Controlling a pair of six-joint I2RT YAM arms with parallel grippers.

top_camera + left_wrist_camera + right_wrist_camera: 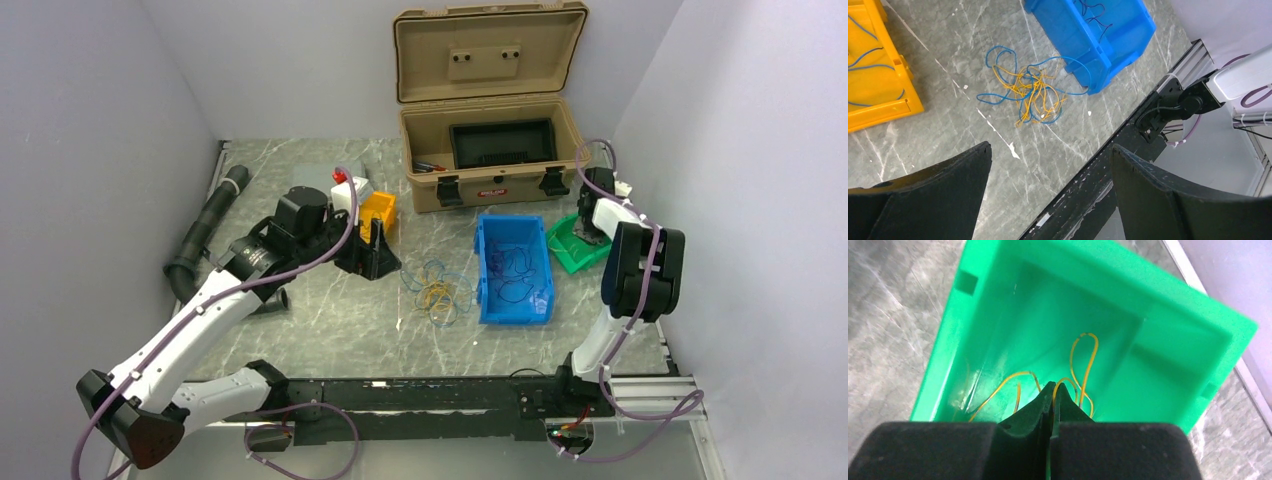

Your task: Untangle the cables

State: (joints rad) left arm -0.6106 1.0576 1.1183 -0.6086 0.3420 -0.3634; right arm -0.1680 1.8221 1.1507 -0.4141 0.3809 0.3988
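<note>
Top external: the cables [437, 285] lie as a loose blue-and-yellow tangle on the surface [330, 320], just left of the blue bin [513, 268]. The left fingers [372, 255] hang just left of and behind the tangle, beside the yellow bin [378, 215]. That arm is stretched well forward from its base, and it is plainly the nearer one. The right arm stands folded at the far right, and the right fingers [590, 230] point down into the green bin [570, 255], on the far side of the blue bin from the tangle.

Left wrist: the left fingers [938, 200] stand wide apart and hold nothing. The cables [1028, 90] lie ahead of them and a little left of the gap's middle. The heap is roughly round with no clear long axis, and one blue loop reaches to the corner of the blue bin [1098, 30]. The yellow bin [873, 75] holds blue strands. I judge that a reach forward and down would bring the gap over the heap.

Right wrist: the right fingers [1023, 440] are pressed together. A yellow wire [1083, 360] loops up from their tips inside the green bin [973, 315], seemingly pinched there.
</note>
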